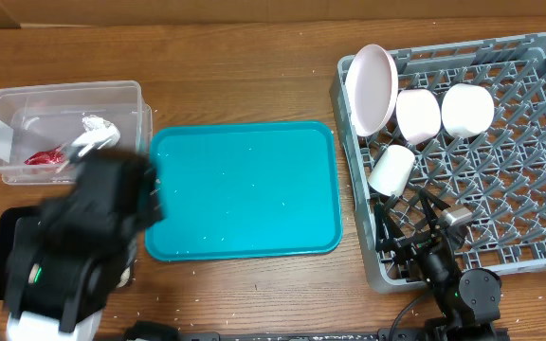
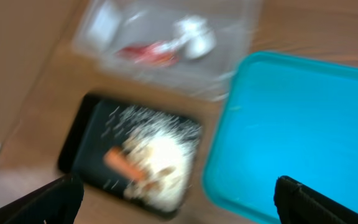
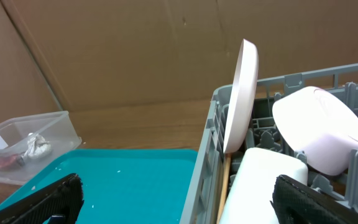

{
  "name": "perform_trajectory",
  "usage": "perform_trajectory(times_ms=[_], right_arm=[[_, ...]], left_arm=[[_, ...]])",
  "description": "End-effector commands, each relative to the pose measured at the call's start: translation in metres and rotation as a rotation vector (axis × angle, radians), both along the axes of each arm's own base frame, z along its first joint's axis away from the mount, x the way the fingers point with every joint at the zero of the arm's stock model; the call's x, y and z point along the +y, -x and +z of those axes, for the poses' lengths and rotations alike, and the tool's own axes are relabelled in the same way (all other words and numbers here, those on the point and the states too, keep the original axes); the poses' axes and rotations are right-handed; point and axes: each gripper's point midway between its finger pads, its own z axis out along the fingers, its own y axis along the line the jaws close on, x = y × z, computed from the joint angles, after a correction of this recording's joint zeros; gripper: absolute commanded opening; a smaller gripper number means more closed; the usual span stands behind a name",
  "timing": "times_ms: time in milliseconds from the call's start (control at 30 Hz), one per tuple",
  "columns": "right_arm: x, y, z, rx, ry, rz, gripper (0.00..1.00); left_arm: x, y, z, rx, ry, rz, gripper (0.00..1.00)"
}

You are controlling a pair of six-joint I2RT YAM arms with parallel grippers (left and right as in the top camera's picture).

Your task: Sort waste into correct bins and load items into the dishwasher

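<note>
The clear tub (image 1: 64,99) at the far left holds the red wrapper (image 1: 44,157) and the white tissue (image 1: 93,133). My left arm (image 1: 93,218) is blurred over the black tray (image 1: 3,251). In the left wrist view the black tray (image 2: 89,127) holds the carrot (image 2: 123,165) and peanut shells with rice (image 2: 163,165), and my left gripper (image 2: 179,208) is open and empty above it. The grey rack (image 1: 538,242) holds the plate (image 1: 373,90), two bowls (image 1: 418,114) (image 1: 467,109) and the cup (image 1: 391,170). My right gripper (image 3: 176,199) is open and empty at the rack's left wall.
The teal tray (image 1: 245,189) lies between the bins and the rack, with only a few crumbs on it. A thin wooden chopstick (image 3: 224,193) stands inside the rack wall (image 3: 207,155) beside the cup (image 3: 266,183). A cardboard wall is at the back.
</note>
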Motion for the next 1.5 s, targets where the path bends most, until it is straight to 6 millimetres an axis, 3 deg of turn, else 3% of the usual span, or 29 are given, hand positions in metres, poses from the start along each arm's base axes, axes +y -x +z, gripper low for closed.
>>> perform_trajectory(times_ms=[0, 100, 233, 333, 533, 767, 1067, 1467], right_arm=[[0.000, 0.000, -0.003, -0.001, 0.004, -0.002, 1.00], [0.000, 0.000, -0.003, -0.001, 0.004, -0.002, 1.00], [0.000, 0.000, -0.003, -0.001, 0.004, -0.002, 1.00], [0.000, 0.000, -0.003, -0.001, 0.004, -0.002, 1.00], [0.000, 0.000, -0.003, -0.001, 0.004, -0.002, 1.00], [0.000, 0.000, -0.003, -0.001, 0.004, -0.002, 1.00], [0.000, 0.000, -0.003, -0.001, 0.004, -0.002, 1.00], [0.000, 0.000, -0.003, -0.001, 0.004, -0.002, 1.00]], left_arm=[[0.030, 0.026, -0.018, -0.038, -0.039, 0.113, 1.00], [0.029, 0.012, -0.020, -0.206, -0.045, 0.069, 1.00], [-0.007, -0.014, -0.032, -0.392, -0.038, -0.233, 1.00], [-0.024, -0.021, -0.049, -0.504, -0.058, -0.369, 1.00], [-0.025, -0.025, -0.097, -0.626, -0.049, -0.385, 1.00], [-0.021, -0.027, -0.146, -0.619, -0.051, -0.371, 1.00], [-0.020, -0.033, -0.134, -0.693, -0.069, -0.369, 1.00], [-0.021, -0.033, -0.135, -0.691, -0.068, -0.370, 1.00]])
